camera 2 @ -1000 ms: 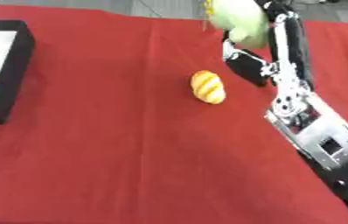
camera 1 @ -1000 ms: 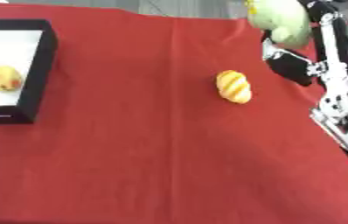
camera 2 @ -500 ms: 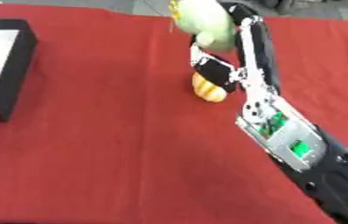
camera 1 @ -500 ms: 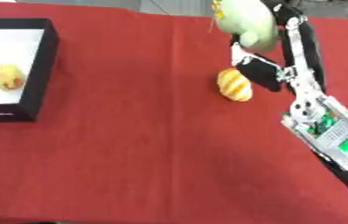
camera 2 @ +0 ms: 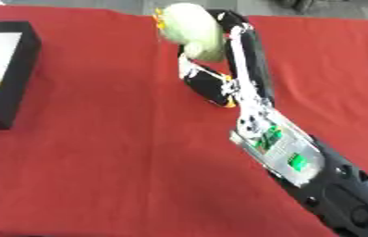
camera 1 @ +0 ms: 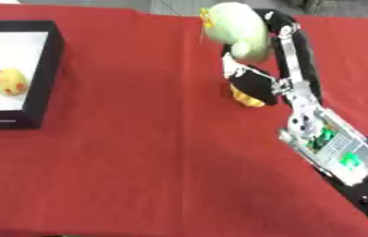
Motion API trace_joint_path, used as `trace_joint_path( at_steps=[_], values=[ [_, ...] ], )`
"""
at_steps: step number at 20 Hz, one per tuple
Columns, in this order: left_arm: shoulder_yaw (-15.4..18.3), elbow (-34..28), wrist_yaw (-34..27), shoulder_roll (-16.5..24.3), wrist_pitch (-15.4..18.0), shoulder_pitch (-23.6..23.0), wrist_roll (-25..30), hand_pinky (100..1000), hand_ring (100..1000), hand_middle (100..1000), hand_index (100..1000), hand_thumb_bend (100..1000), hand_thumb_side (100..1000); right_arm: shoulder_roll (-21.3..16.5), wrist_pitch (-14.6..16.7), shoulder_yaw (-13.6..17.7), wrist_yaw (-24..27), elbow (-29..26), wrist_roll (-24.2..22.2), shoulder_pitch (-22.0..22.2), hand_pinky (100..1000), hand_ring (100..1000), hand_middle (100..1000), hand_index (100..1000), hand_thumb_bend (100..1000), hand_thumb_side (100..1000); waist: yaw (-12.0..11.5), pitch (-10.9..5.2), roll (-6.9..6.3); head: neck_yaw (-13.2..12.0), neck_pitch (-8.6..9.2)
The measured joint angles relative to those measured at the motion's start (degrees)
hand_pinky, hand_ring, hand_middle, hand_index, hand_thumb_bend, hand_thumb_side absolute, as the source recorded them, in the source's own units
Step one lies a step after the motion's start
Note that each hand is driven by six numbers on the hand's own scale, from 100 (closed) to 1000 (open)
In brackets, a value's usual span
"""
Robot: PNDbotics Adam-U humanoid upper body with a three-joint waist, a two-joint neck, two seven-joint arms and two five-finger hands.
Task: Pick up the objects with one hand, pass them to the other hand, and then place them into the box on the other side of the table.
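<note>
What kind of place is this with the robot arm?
Probably a robot practice table: a red cloth-covered table, a black box with a white inside holding a yellow fruit-like thing, and the right hand holding a pale green round object.

a red cloth covers the table.

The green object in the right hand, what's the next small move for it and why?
Probably carry the pale green object further left toward mid-table for a handover. The right hand holds it raised above the red cloth, the black box sits far left, and no left hand shows.
</note>
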State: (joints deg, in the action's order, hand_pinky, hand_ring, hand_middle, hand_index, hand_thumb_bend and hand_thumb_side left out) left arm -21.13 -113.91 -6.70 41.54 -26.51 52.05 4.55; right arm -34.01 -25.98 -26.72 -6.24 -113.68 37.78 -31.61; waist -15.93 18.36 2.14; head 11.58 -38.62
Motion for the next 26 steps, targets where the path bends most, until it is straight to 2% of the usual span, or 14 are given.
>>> trace_joint_path(
  at_steps=[8,14,18,24,26],
  values=[
    [-6.1,0.0,4.6,0.1,-11.5,5.1,11.1,743,752,774,877,100,644,0.3,1.2,-2.9,-1.5,0.0,1.2,-0.8,619,767,356,585,100,100,-0.6,0.00,-0.34,0.2,-0.03],
    [-10.9,0.0,8.7,-0.6,-17.7,7.1,17.3,758,765,784,888,100,655,0.6,2.4,-4.6,-2.2,0.0,2.4,-1.9,622,765,357,586,100,100,-0.7,0.00,-0.52,0.3,0.02],
    [-13.1,0.0,11.4,-1.5,-19.2,8.0,20.3,768,774,790,892,100,674,1.0,2.4,-5.5,-3.2,0.0,2.4,-2.5,626,764,357,586,100,100,-0.8,0.02,-0.64,0.4,0.06],
    [-15.0,0.0,14.8,-3.2,-17.5,8.6,22.2,785,790,800,894,100,712,1.0,1.7,-6.6,-5.9,0.0,1.7,-2.7,639,758,361,589,100,100,-0.8,0.06,-0.64,0.4,0.24],
    [-15.4,0.0,16.0,-3.7,-16.9,8.9,22.8,795,796,804,899,127,693,1.0,1.3,-6.9,-7.3,0.0,1.3,-2.7,641,757,362,590,100,100,-0.8,0.11,-0.64,0.4,0.24]
  ],
)
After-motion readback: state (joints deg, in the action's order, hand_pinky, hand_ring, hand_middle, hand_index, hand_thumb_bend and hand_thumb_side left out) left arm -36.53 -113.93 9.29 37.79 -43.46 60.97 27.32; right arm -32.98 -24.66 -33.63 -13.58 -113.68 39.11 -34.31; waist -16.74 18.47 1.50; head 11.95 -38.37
